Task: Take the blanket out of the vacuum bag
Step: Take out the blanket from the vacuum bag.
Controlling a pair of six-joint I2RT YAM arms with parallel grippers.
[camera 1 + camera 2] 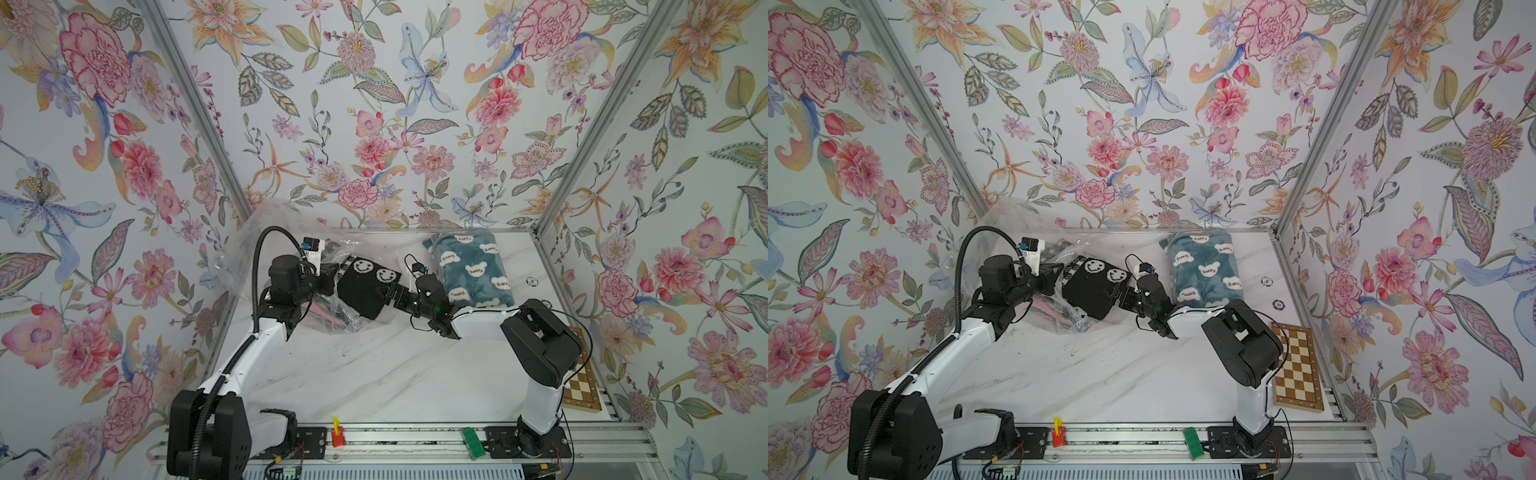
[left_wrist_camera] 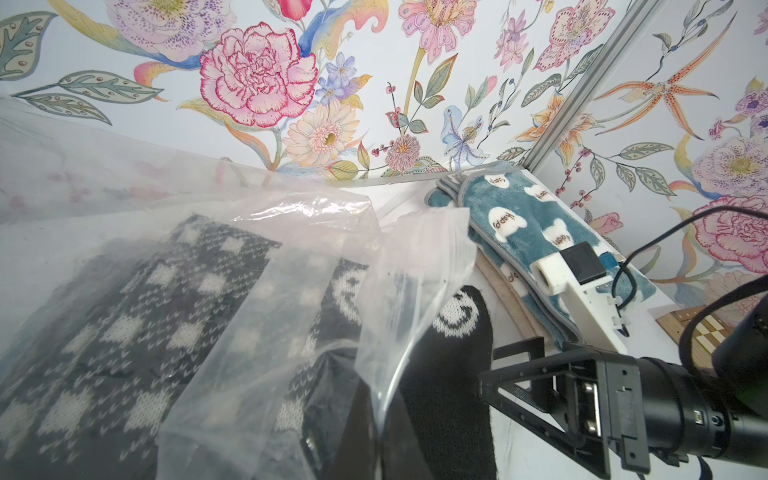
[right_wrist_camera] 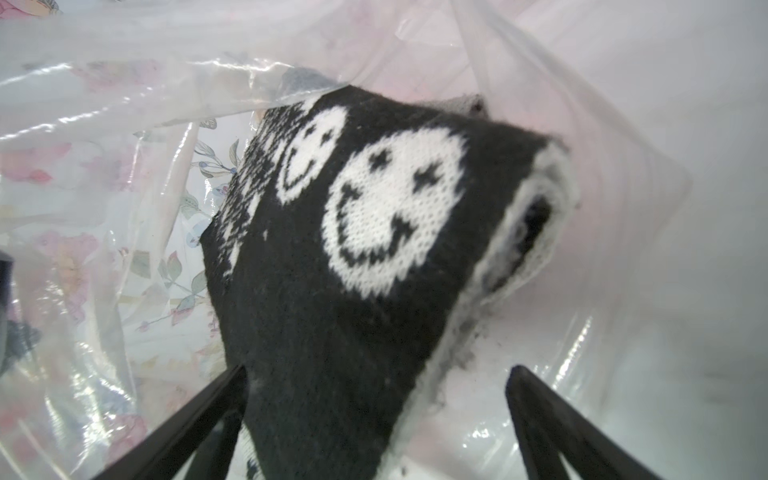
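The only word I could read was "Happy", printed in dark script on the white bear and cloud patches across the teal fleece blanket [image 1: 471, 270] [image 1: 1204, 266], and it was also legible in my left wrist view [image 2: 519, 216]. The black knitted blanket [image 3: 332, 291] carried white smiley faces but no letters. Two small round tokens [image 1: 1278, 304] bore marks too small for me to read.

bright even light; glare on the vacuum bag [image 3: 124, 124]; right wrist view soft.
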